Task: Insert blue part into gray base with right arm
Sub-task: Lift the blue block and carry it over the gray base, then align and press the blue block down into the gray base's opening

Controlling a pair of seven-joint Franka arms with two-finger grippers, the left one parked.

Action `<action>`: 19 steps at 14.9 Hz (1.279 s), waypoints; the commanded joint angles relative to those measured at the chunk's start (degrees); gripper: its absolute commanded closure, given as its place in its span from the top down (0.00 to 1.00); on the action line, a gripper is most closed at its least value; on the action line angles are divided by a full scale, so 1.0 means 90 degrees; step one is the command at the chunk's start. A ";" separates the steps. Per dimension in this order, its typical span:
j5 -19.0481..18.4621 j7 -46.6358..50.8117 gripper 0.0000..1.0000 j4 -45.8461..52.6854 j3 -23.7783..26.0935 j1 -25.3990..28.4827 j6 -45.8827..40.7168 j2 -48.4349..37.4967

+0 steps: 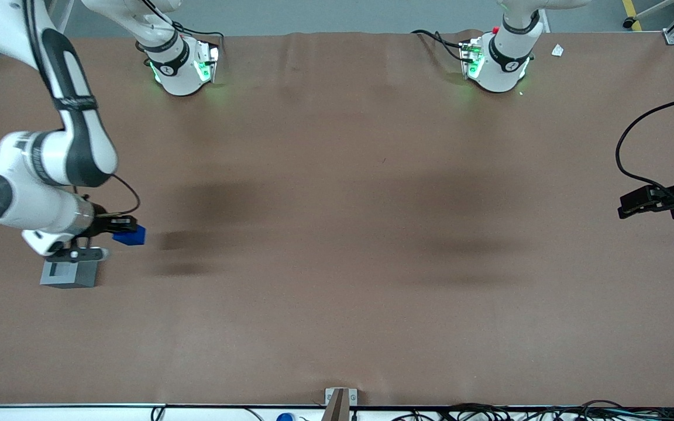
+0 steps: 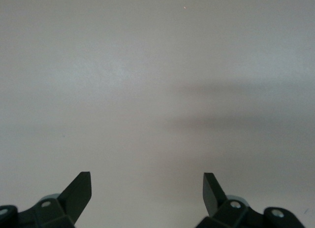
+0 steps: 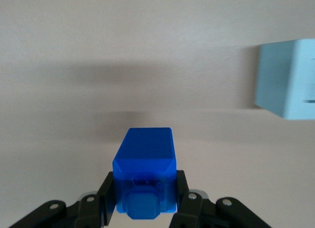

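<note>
We see the black two-finger gripper (image 1: 119, 229) clamped on the small bright-blue plastic block (image 1: 130, 235), holding it above the brown desk (image 1: 337, 263), just beside the light-gray plastic cube (image 1: 69, 273), which sits slightly nearer the front camera.

The right arm (image 1: 50, 146) reaches low, its hand (image 1: 119, 229) clamped shut.

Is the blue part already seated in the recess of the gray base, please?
No, the blue part sits clamped in the gripper, apart from the gray base.
</note>
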 commanded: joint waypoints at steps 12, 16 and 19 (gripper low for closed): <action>-0.0236 -0.1129 0.01 0.2649 0.0011 -0.1224 -0.1353 0.1304; -0.0226 -0.1314 0.01 0.3382 0.0020 -0.1468 -0.1412 0.2027; -0.0236 -0.1392 0.01 0.4094 0.0020 -0.1547 -0.1773 0.2486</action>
